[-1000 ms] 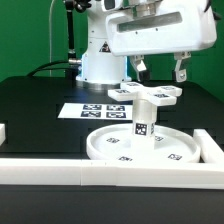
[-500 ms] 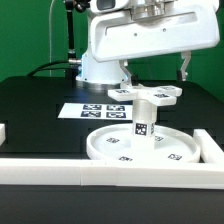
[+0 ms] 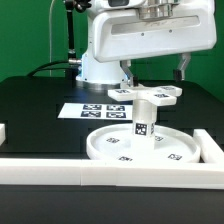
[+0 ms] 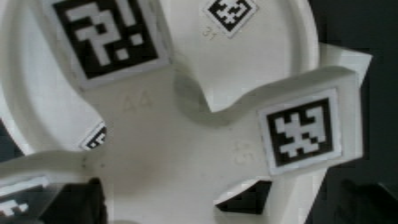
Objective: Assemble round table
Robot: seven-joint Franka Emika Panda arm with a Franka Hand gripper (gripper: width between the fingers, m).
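Observation:
The large rimmed disc [image 3: 100, 150] lies flat on the black table near the front. The short post [image 3: 142, 122] stands upright on its middle, a marker on its side. The cross-shaped piece [image 3: 150, 95] rests on top of the post. My gripper [image 3: 155, 72] hangs just above the cross-shaped piece, open and empty, with one finger [image 3: 128, 72] on each side and neither touching it. In the wrist view the cross-shaped piece [image 4: 178, 110] fills the frame with its markers, and the disc shows behind it.
The marker board [image 3: 88, 110] lies behind the disc toward the exterior view's left. A long white rail [image 3: 110, 172] runs along the front, with another rail [image 3: 210, 148] at the right and a short end [image 3: 3, 132] at the left. The robot base [image 3: 95, 65] stands at the back.
My gripper is still just above the cross-shaped piece and its fingers stand as wide apart as before. The disc, post and cross-shaped piece have not moved.

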